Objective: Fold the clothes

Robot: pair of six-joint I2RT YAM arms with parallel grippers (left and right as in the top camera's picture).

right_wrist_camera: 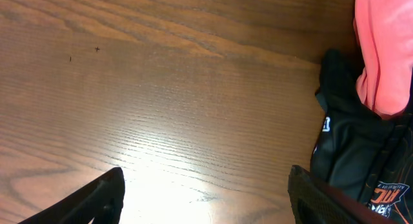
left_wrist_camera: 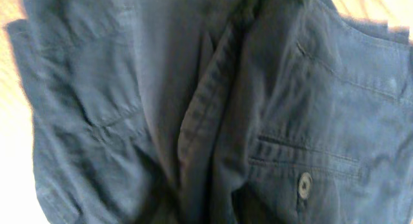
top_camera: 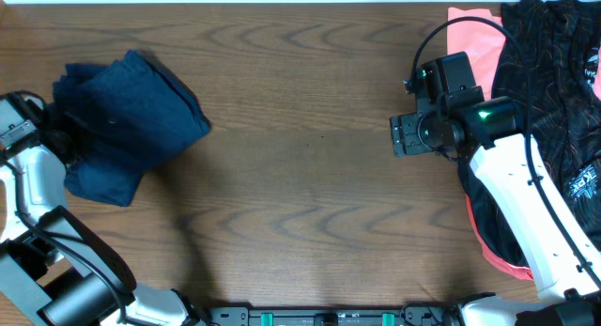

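A dark navy-blue garment point(top_camera: 127, 124) lies bunched at the table's left. It fills the left wrist view point(left_wrist_camera: 129, 88), showing seams, a pocket and a small button point(left_wrist_camera: 304, 184). My left gripper point(top_camera: 58, 136) is at the garment's left edge. Its fingers are hidden in cloth, and the folds gather to a pinch at the bottom centre of that view. My right gripper point(top_camera: 408, 135) point(right_wrist_camera: 206, 185) is open and empty over bare wood, left of the pile. The pile holds a salmon-pink garment point(top_camera: 474, 39) point(right_wrist_camera: 387, 56) and a black garment with orange lines point(top_camera: 554, 72) point(right_wrist_camera: 348, 146).
The wooden table point(top_camera: 310, 176) spans the view. The right arm's white link point(top_camera: 526, 204) lies over the pile at the right edge. The left arm's base point(top_camera: 56, 270) sits at the front left corner.
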